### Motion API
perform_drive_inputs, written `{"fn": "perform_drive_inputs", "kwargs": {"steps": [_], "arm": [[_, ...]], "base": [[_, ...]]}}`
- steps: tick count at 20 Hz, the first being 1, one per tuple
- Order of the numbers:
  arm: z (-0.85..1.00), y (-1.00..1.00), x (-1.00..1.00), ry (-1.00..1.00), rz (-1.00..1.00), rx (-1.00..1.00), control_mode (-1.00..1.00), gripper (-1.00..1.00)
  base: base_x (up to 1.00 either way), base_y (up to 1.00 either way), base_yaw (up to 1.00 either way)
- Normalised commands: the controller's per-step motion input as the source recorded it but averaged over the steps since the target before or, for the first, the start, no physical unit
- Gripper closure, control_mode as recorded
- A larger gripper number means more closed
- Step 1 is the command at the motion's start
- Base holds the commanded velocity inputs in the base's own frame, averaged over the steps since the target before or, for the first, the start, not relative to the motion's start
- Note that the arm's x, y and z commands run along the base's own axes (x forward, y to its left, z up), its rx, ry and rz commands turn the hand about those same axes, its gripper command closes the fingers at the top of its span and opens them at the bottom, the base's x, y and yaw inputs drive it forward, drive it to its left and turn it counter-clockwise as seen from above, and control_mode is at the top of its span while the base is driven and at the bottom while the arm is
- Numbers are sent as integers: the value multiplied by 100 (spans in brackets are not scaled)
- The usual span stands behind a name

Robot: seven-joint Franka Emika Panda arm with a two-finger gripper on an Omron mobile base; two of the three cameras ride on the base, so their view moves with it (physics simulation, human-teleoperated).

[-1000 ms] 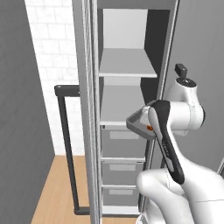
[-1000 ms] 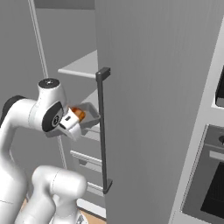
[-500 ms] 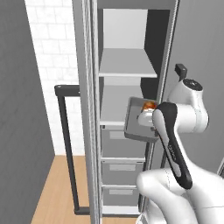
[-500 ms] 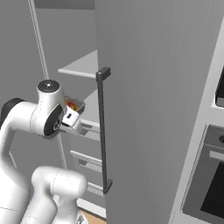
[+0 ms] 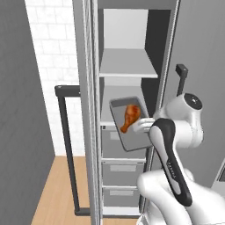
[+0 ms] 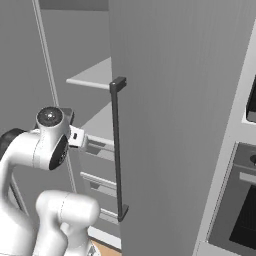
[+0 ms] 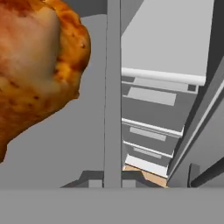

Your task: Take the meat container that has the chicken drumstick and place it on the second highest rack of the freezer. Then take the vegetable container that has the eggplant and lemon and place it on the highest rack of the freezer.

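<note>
The grey meat container hangs tilted in front of the open freezer, its inside facing the left base camera. The orange-brown chicken drumstick lies in it and looms large in the hand view, drumstick. My gripper is shut on the container's right wall. The second highest rack lies just behind and beside the container, rack, above the grey drawers. The highest rack stands bare. The eggplant and lemon container is out of view.
The freezer's door stands open at the left, edge-on, with its dark bar handle. A closed grey door with a dark handle flanks the opening on the right. An oven sits further right. A white brick wall is behind.
The container has turned from nearly edge-on to face the left base camera and shifted slightly left toward the freezer opening. In the right base view it has slipped behind the arm.
</note>
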Motion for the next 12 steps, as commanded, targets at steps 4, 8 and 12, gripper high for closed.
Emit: {"fn": "perform_drive_inputs", "kwargs": {"steps": [4,8,12], "arm": [[3,-5,51,1,-1,-1,-100,100],[0,-6,43,9,-6,0,-100,100],[0,-15,46,15,-10,1,-100,100]], "base": [[0,0,0],[0,0,0],[0,0,0]]}}
